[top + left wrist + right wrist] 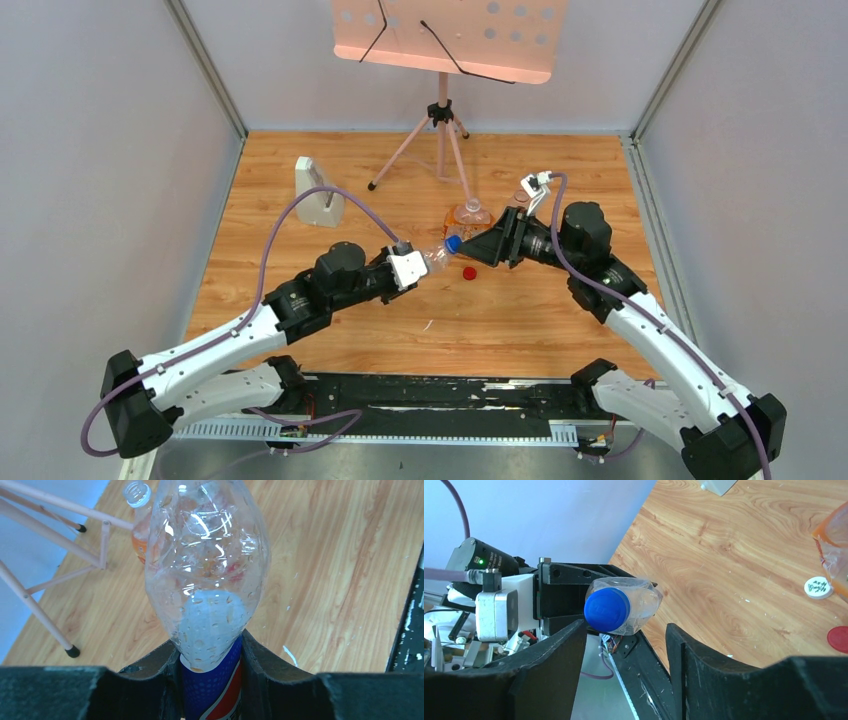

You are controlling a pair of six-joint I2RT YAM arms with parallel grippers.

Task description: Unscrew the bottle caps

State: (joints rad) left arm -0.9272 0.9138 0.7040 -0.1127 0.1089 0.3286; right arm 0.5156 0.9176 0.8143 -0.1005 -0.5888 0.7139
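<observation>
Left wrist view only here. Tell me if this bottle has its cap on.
Observer: Yes, a blue cap is on the bottle.
Operator: Report the right end effector.
Observer: The right end effector is open, facing the blue cap but not gripping it.
Operator: Give me the other caps.
Observer: A red cap and a white cap lie loose on the table.
</observation>
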